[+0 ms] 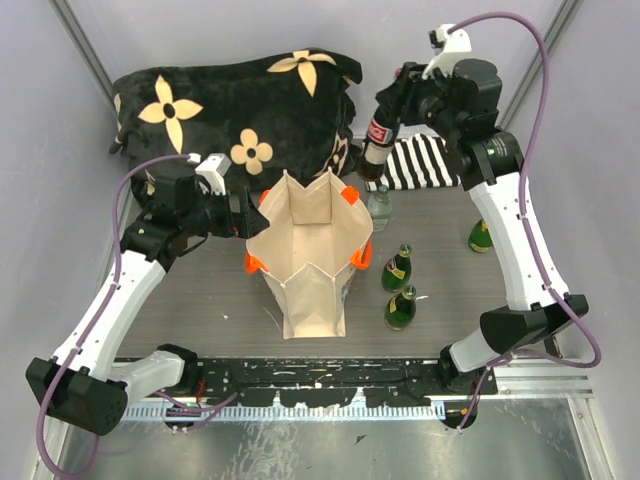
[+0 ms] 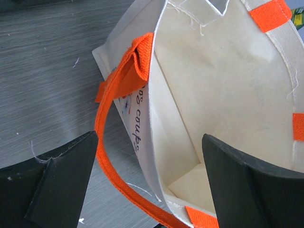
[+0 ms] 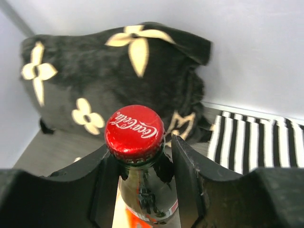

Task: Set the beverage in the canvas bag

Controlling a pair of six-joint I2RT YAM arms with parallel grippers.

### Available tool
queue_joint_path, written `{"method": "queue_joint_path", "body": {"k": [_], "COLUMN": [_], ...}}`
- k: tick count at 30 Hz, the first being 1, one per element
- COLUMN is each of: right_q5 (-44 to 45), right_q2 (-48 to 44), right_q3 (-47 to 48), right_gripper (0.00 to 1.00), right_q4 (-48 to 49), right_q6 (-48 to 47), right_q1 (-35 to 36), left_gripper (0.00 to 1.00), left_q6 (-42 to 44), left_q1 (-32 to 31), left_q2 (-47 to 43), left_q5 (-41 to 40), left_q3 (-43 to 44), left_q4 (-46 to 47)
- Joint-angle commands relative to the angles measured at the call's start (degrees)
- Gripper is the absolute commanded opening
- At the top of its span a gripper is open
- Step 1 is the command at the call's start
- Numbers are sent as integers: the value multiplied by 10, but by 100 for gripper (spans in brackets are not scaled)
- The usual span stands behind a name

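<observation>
Ok so the cola bottle (image 1: 375, 150) is gripped by the neck, just under the red cap, in the right pincer (image 1: 385, 102). It's up by the far edge of the tabletop (image 1: 200, 300), right of centre, in front of the cushion (image 1: 230, 100) and beside the striped cloth (image 1: 420, 165). A neck grip is probably used so the bottle can be lowered in base first. The base is well off the tabletop.

The bag (image 1: 310, 300) is stood upright mid-tabletop with its mouth wide open, and nothing is seen inside, so the drop-in isn't done yet. The left pincer (image 2: 149, 142) is spread wide at the bag's left rim. The wall and an orange handle (image 2: 107, 118) are framed between its fingers but aren't pinched. It's likely parked there so the bag can be steadied. Two green bottles (image 1: 402, 308) are stood near the bag's right side, which should be minded on the way over.
</observation>
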Motion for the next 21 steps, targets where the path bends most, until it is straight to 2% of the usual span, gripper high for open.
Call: {"method": "queue_joint_path", "body": {"k": [1, 11, 21], "right_q5": [-26, 18, 35], "right_q2": [-15, -28, -17], "right_q3": [94, 31, -104], "right_gripper": [1, 1, 1], "right_q4": [52, 54, 154], "right_q6": [-1, -16, -5], "right_q1": [63, 184, 246], "left_gripper": [98, 98, 98], "left_q6": [9, 13, 15], "left_q1": [1, 2, 2], "left_q2": [3, 2, -1], "left_q5": [0, -3, -6], "left_q3": [-4, -6, -9], "left_q4": [7, 1, 1]}}
